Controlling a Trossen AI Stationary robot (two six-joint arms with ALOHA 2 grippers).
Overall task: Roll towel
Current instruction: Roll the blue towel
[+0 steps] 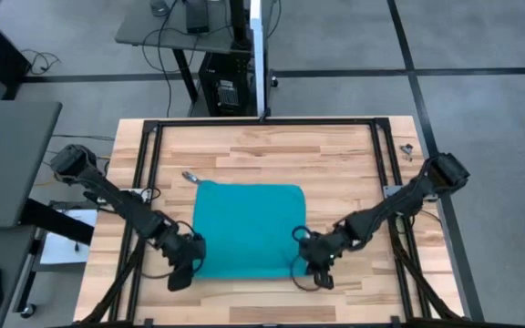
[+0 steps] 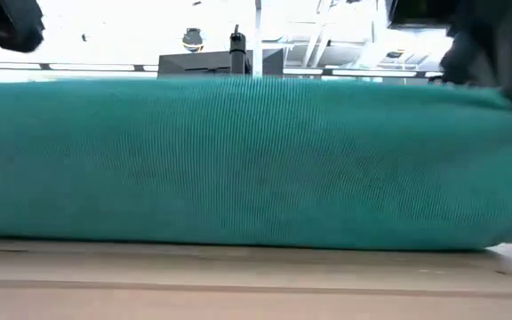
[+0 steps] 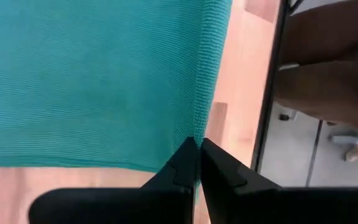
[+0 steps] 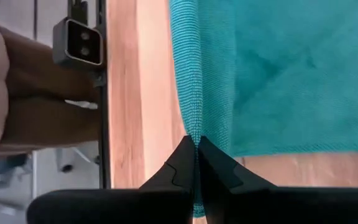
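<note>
- Fingers of my left gripper (image 3: 197, 152) are pinched shut on the near left edge of the towel (image 1: 247, 228); my right gripper (image 4: 195, 149) is clamped the same way on the near right edge.
- Near edge looks lifted into a low fold, so I judge the roll barely begun.
- Farther out, most of the cloth lies flat on the wooden table (image 1: 335, 150), not yet rolled.

Grey tiled floor (image 1: 481, 55), grey desk (image 1: 7, 159), bright backlit room behind.
</note>
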